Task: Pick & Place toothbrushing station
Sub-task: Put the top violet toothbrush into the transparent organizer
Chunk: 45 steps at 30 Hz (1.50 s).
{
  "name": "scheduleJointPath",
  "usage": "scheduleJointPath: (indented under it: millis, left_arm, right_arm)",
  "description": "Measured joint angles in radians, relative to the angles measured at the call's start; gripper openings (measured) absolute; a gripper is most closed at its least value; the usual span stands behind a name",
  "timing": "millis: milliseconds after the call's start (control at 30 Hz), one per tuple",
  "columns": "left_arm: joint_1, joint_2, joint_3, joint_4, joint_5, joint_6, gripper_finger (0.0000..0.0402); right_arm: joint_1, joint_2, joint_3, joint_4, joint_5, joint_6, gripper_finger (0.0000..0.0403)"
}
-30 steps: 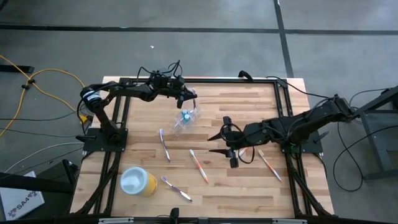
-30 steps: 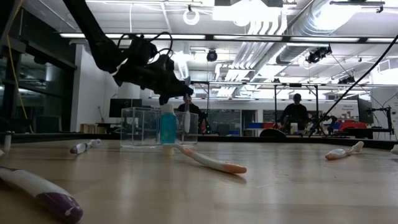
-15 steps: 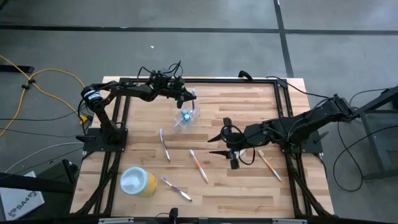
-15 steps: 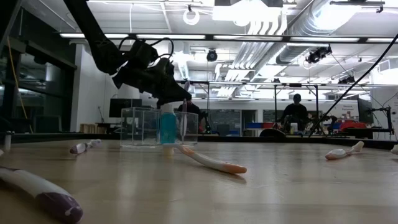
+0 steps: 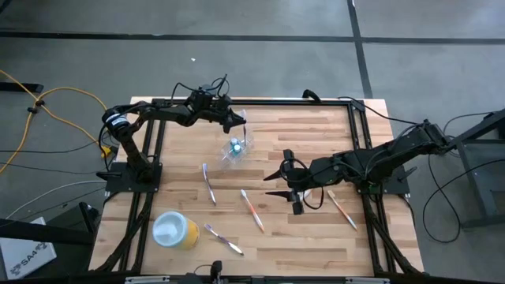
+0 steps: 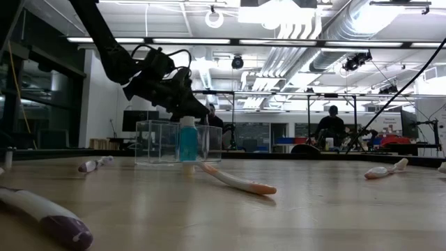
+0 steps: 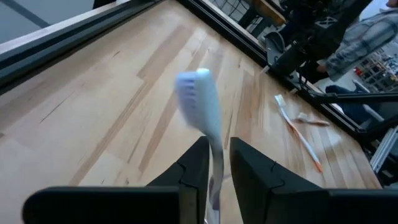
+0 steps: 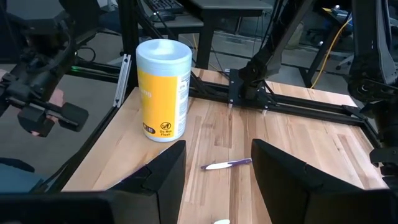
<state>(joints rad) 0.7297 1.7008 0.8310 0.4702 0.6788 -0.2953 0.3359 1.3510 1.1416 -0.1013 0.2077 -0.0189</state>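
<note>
The left gripper (image 7: 216, 163) holds a white toothbrush (image 7: 202, 109) between narrow fingers, just beside the clear cup (image 5: 235, 149). The right gripper (image 5: 278, 183) waits mid-table with fingers wide and empty.

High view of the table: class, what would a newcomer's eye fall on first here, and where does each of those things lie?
First, the left gripper at the far edge, its fingers either side of a white toothbrush, just beyond the clear cup with a blue tube in it. Next, the yellow canister of wipes near the front left corner. Then the right gripper, open, right of centre, with toothbrushes strewn on the wood around it.
</note>
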Motion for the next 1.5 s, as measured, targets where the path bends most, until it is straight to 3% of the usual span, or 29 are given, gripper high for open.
scheduleJointPath:
  millis: [933,1267,1500]
  left_arm:
    - [0.017,-0.04,0.0,-0.126,0.01,0.052,0.008]
    - [0.026,-0.157,0.0,-0.404,0.005,0.141,0.008]
    - [-0.041,-0.302,0.0,-0.588,0.135,0.247,0.008]
  right_arm:
    - [0.0,0.0,0.0,-0.001,-0.001,0.0,0.0174]
    - [0.0,0.0,0.0,-0.003,-0.001,0.0,0.0174]
    - [-0.003,0.0,0.0,-0.079,0.009,0.058,0.0174]
